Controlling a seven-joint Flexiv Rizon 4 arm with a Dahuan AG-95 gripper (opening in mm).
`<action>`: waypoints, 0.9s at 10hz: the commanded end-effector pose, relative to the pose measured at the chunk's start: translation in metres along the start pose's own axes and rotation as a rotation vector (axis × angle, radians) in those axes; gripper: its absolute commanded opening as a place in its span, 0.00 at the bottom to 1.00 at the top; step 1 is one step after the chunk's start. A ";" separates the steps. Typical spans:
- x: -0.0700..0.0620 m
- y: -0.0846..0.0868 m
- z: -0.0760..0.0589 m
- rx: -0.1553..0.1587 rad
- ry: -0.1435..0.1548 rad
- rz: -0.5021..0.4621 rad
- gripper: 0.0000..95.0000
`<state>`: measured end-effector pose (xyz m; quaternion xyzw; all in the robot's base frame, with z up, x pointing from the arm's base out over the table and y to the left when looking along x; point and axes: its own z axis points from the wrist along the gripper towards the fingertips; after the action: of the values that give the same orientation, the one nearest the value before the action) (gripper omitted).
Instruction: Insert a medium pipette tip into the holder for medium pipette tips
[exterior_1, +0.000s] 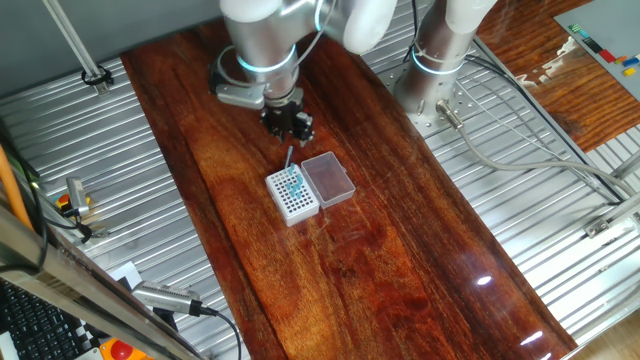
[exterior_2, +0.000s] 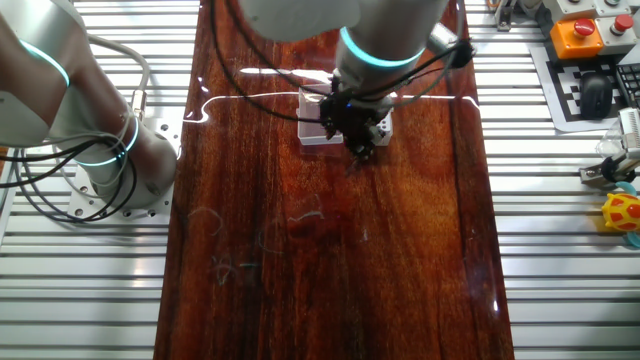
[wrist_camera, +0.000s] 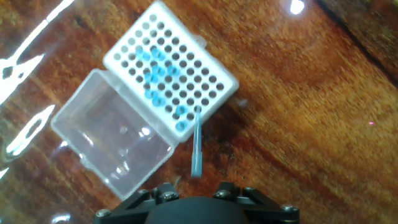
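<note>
The holder (exterior_1: 293, 195) is a small white square block with a grid of dark holes and several teal tips. It stands on the wooden table. My gripper (exterior_1: 290, 135) hangs just above its far edge, half open near the medium pipette tip (exterior_1: 289, 159), which points down at the holder. In the hand view the pale bluish tip (wrist_camera: 197, 143) runs from near the gripper to a hole at the near edge of the holder (wrist_camera: 171, 65). I cannot tell whether its point is inside the hole. In the other fixed view the gripper (exterior_2: 360, 140) hides most of the holder (exterior_2: 383, 126).
A clear rectangular box (exterior_1: 328, 178) stands against the holder's side; it also shows in the hand view (wrist_camera: 112, 140). My arm's base (exterior_1: 440, 70) stands on the metal surface to the right. Cables and tools lie along the table's left edge.
</note>
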<state>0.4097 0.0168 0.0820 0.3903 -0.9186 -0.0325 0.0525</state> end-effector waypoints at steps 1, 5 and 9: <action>0.001 0.001 -0.001 -0.002 -0.008 -0.002 0.40; -0.004 0.004 0.000 -0.005 -0.011 0.009 0.40; -0.007 0.006 -0.001 -0.007 -0.013 0.008 0.20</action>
<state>0.4103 0.0263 0.0830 0.3874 -0.9199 -0.0373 0.0482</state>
